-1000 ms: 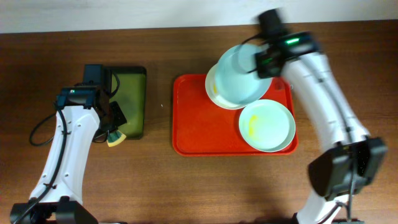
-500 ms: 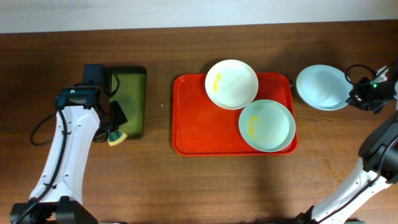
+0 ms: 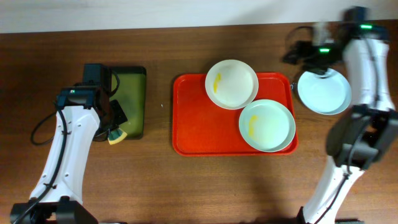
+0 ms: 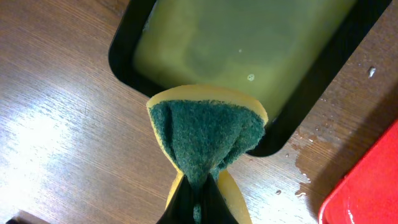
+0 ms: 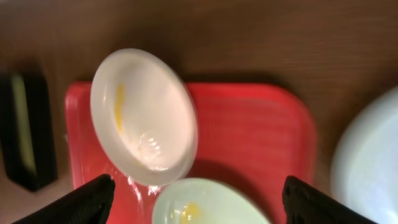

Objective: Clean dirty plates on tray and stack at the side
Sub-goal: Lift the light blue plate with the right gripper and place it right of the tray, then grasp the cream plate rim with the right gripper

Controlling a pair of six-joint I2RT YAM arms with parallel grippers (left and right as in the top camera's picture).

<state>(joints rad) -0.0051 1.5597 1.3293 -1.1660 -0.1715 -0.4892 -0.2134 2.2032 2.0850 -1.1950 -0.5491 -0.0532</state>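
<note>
Three plates.
- Cream-white plate [image 3: 231,83] sat at the far side of the red tray [image 3: 199,124], overhanging the far rim. It had one yellow streak on its left side.
- First mint plate [image 3: 267,125] lay in the tray's near right corner, with a yellow smear left of centre. Its rim met the cream-white plate's; I couldn't tell if they overlapped.
- Second mint plate [image 3: 324,91] was off the tray, flat on the table [image 3: 186,186] just right of the tray's far right corner. No smear was visible on it.

Right gripper [image 5: 199,182] had its fingers spread wide with nothing between them and touched nothing. It was blurred in the overhead view, up near the tray's far right corner, beside the second mint plate.

Left gripper [image 4: 200,208] was clamped on a sponge [image 4: 205,134], green scourer on yellow foam, pinched hard enough to fold it. The sponge hung over the near edge of the dark green tray [image 4: 311,81], which held yellowish liquid. A few wet spots showed on the wood between the two trays.
</note>
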